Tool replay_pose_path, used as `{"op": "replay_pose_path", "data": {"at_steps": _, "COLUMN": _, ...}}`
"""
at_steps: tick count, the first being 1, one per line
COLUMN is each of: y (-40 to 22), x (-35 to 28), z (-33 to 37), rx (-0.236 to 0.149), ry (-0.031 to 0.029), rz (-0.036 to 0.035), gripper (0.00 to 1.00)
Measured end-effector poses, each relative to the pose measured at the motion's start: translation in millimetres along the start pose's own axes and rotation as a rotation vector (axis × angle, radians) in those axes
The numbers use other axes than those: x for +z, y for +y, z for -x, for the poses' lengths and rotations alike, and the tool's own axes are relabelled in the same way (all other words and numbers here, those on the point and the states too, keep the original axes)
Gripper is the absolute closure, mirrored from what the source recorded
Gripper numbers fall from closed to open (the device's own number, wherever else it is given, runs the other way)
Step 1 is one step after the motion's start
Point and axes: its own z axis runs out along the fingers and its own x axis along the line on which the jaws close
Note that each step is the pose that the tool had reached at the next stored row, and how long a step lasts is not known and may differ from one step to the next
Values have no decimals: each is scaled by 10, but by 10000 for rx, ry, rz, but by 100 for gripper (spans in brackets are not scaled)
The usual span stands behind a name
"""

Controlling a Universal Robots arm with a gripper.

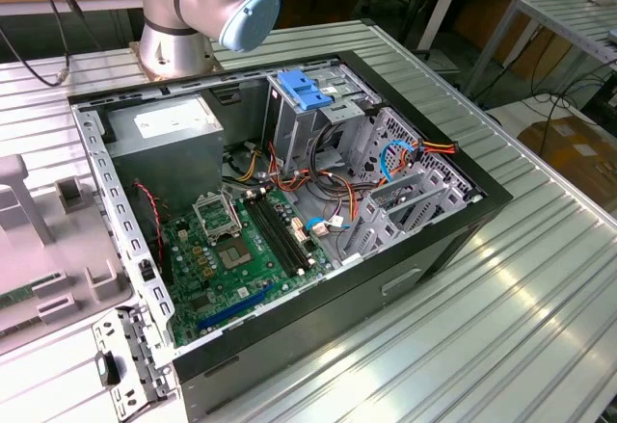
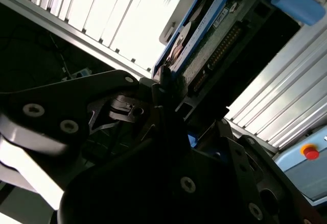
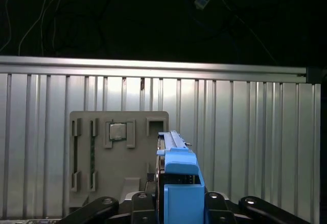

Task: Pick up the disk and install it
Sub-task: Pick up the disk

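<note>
Disk stands edge-on, pinched firmly in the claw, a grip that seems chosen to keep it square for a slot. Past the claw lie a grey tray bearing a chip, then bare ribbed table. The open case shows its cage, disk not yet in.

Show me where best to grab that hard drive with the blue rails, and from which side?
Pinch the hard drive by its two broad flat faces near one long edge, coming in from that side across its width. It is a thin slab, so those parallel faces suit a squeeze, and the blue rails on its narrow edges stay free. The pincer seems to grip it this way.
</note>
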Motion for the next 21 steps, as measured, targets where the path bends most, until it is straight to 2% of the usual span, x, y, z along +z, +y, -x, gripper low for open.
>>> {"op": "replay_pose_path", "data": {"at_steps": 9, "y": 4, "x": -98, "z": 20, "rx": 0, "ry": 0, "rz": 0, "gripper": 64}}
{"op": "replay_pose_path", "data": {"at_steps": 21, "y": 4, "x": -104, "z": 21, "rx": 0, "ry": 0, "rz": 1, "gripper": 64}}
